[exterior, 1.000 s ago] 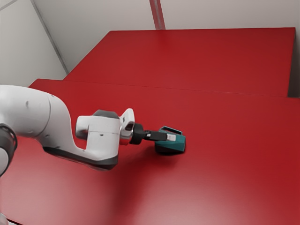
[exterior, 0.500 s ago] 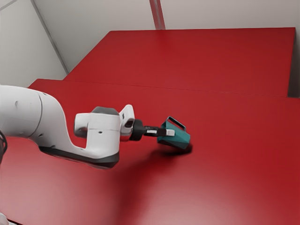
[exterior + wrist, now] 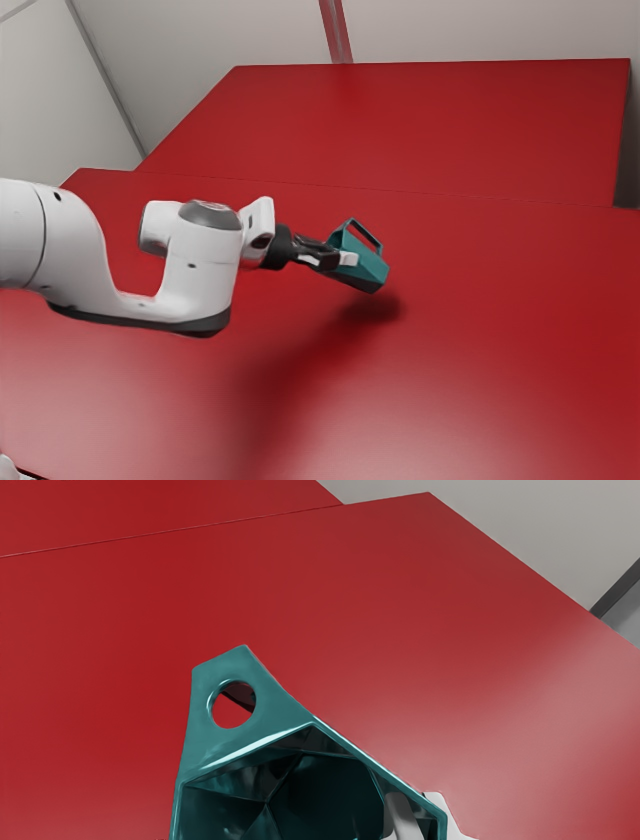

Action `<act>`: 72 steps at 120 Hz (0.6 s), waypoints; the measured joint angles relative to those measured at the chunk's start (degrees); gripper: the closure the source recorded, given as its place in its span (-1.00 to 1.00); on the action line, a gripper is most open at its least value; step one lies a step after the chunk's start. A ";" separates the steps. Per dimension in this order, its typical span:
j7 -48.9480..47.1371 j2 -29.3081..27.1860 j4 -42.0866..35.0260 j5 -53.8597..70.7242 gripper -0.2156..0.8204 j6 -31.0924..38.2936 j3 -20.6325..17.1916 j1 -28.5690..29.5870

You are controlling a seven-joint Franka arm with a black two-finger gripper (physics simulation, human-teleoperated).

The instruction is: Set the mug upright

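The black two-finger pincer [image 3: 346,259] grips the teal faceted mug [image 3: 368,269] by its wall, tilted above the smooth red tabletop [image 3: 510,320], well inside its edges.

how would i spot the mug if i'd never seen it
Over the glossy red table, follow the white robot arm to its black hand. The faceted teal mug is gripped there, tilted above the table. Its hollow inside and looped handle set it apart from the hand.
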 joint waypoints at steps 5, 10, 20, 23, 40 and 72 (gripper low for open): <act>-0.90 -0.07 0.11 4.48 0.93 0.24 0.13 0.07; -2.36 -0.17 0.15 9.65 0.93 0.32 0.18 0.26; -7.33 -0.92 0.20 22.74 0.93 -0.24 0.29 0.68; -9.43 -1.36 0.27 27.48 0.93 -0.86 0.41 0.76; -24.13 -4.89 1.15 56.03 0.93 -7.36 -0.14 3.05; -50.97 -6.55 3.75 90.02 0.93 -19.43 -15.89 17.99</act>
